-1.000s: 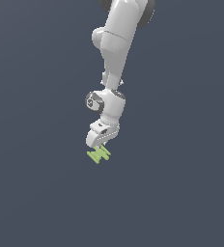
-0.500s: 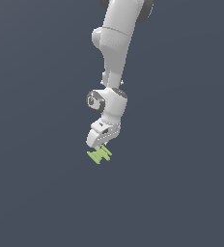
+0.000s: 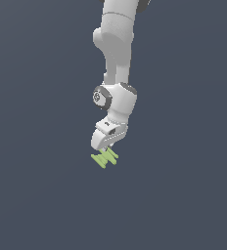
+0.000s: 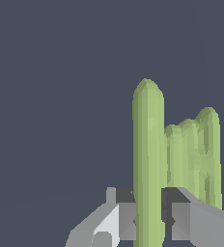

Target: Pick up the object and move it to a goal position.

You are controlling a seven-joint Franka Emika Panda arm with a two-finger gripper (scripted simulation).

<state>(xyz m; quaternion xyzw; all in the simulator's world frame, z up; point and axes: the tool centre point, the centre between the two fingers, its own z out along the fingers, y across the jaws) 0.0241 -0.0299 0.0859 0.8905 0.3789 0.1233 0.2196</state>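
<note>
The object (image 3: 104,158) is a small light-green ridged zigzag piece, seen just below the white arm's hand in the exterior view. My gripper (image 3: 107,149) is right over it, fingers reaching down onto it. In the wrist view the object (image 4: 147,159) fills the middle: one long green ridge runs between my two grey fingers, with shorter ridges beside it. The gripper (image 4: 148,217) has its pads (image 4: 127,219) closed against that ridge on both sides.
A plain dark grey-blue surface (image 3: 42,195) surrounds the arm in both views. The white arm (image 3: 116,58) comes down from the top of the exterior view. No other objects show.
The arm's pose has shifted only slightly over the last second. The green object has moved slightly along with the fingers.
</note>
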